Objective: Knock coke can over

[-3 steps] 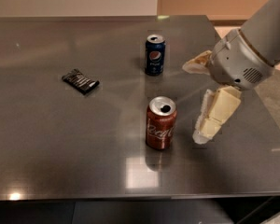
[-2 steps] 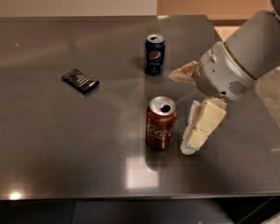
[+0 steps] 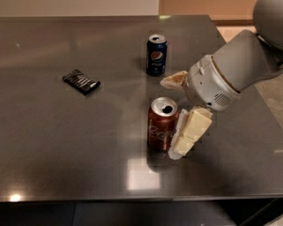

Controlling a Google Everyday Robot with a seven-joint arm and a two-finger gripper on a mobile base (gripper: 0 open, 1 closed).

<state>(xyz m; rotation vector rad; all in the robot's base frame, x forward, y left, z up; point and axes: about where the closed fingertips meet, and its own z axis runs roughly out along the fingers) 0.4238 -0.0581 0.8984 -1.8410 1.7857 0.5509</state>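
The red coke can [image 3: 160,125] stands upright on the grey metal table [image 3: 61,140], right of centre. My gripper [image 3: 171,117] is at the can's right side, open, with cream-coloured fingers spread wide. The near finger [image 3: 191,134] is against or just beside the can's right wall. The far finger [image 3: 173,80] points left, behind and above the can's top. The can sits partly between the two fingers. Nothing is held.
A blue Pepsi can [image 3: 156,54] stands upright behind the coke can. A black snack packet [image 3: 81,81] lies flat to the left. The table's front edge [image 3: 132,197] runs close below; its right edge lies under my arm.
My gripper has moved left, from well right of the coke can to right up against its right side. The can still stands upright in the same spot.
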